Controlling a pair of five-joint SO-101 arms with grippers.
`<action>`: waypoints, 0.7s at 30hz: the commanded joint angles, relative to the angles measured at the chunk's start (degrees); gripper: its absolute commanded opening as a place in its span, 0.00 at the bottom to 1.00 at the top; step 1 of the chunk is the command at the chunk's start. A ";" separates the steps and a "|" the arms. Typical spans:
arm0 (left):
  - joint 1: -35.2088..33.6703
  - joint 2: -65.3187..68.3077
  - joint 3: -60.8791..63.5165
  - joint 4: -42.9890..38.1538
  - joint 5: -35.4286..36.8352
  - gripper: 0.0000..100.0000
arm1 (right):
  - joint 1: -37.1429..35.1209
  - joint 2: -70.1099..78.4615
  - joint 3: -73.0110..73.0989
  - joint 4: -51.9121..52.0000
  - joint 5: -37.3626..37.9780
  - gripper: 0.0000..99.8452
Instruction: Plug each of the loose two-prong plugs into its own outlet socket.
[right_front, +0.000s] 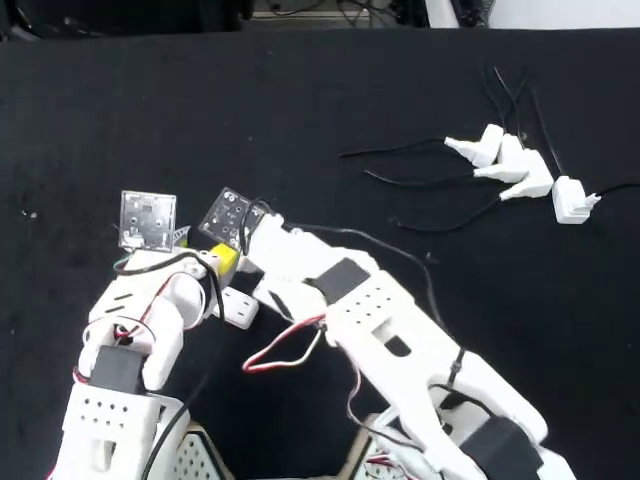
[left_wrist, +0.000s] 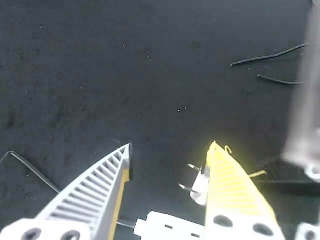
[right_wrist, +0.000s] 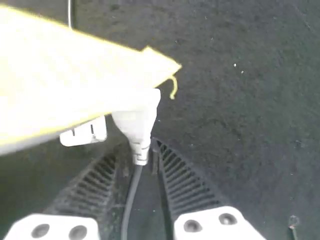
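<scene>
My right gripper (right_wrist: 140, 152) is shut on a white two-prong plug (right_wrist: 134, 122), its dark fingers pinching the neck where the black cord leaves it. That plug is beneath the left gripper's yellow finger (right_wrist: 75, 95). My left gripper (left_wrist: 171, 146) stands part open well above the black mat. The plug's two metal prongs (left_wrist: 192, 181) show beside its yellow finger (left_wrist: 230, 190). A small white slotted block (left_wrist: 170, 227) lies low between the left fingers, and from above it sits on the mat (right_front: 238, 306) beside both grippers.
At the far right lie three more white plugs (right_front: 510, 165) with thin black cords, next to a white block (right_front: 570, 200). Two loose cord ends (left_wrist: 270, 67) lie ahead of the left gripper. The black mat (right_front: 320, 100) is bare in the middle and back.
</scene>
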 joint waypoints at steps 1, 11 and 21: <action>0.40 -0.53 2.07 -4.22 0.53 0.25 | -1.14 -5.23 -4.44 2.29 -1.14 0.01; 0.31 -0.53 3.47 -4.40 0.53 0.25 | -1.14 -11.56 -5.85 7.65 -3.60 0.01; 0.31 -0.53 5.05 -4.40 0.53 0.25 | -4.57 -11.91 -8.04 8.00 -4.31 0.01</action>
